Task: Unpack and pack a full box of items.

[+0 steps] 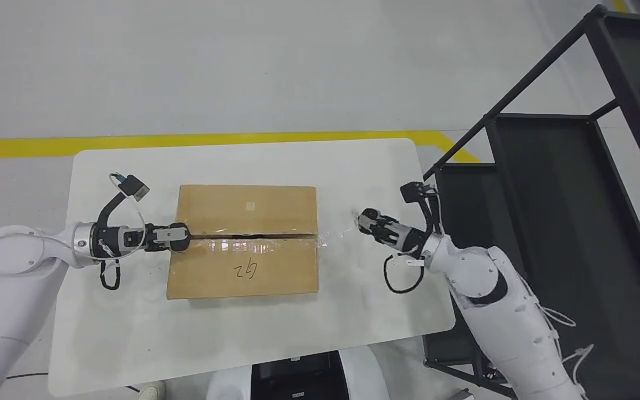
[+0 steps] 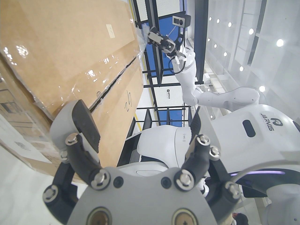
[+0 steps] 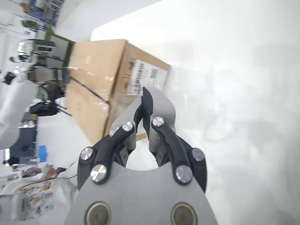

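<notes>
Box stood closed at the middle of the table, its top seam taped. We found the left gripper spread wide against the seam's left end, apparently bracing the carton. The right gripper, just off the right end, was clamped on a clear tape strip, apparently to peel it.

White table carries one closed cardboard box

Brown box with clear tape, white table, yellow floor stripe.
</notes>
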